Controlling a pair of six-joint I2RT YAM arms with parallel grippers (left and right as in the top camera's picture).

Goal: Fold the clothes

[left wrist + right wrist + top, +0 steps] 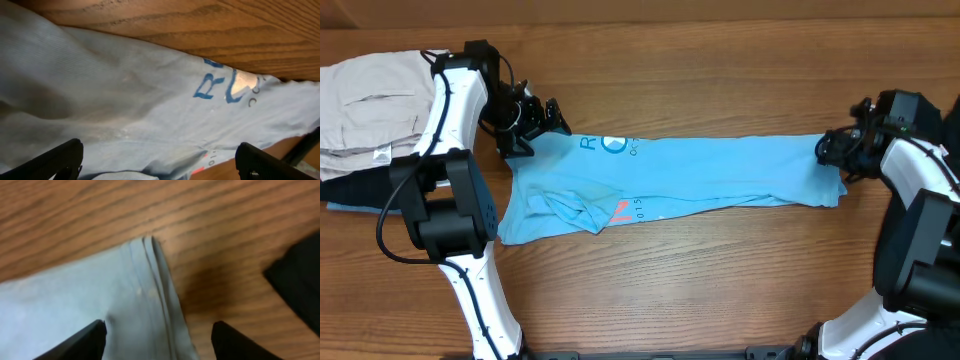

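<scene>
The light blue T-shirt (700, 170) lies flat across the middle of the wooden table, folded into a long band, with its print near the left end. My left gripper (535, 125) hovers over the shirt's upper left corner. In the left wrist view its jaws (160, 167) stand wide open above the cloth (125, 100) and hold nothing. My right gripper (830, 150) is at the shirt's right end. Its fingers (160, 342) are apart on either side of the layered hem edge (150, 280), and the cloth between them lies flat.
A folded beige garment (370, 110) lies at the far left, beside the left arm. A black garment (300, 290) shows at the right edge of the right wrist view. Bare wood (700, 270) runs in front of and behind the shirt.
</scene>
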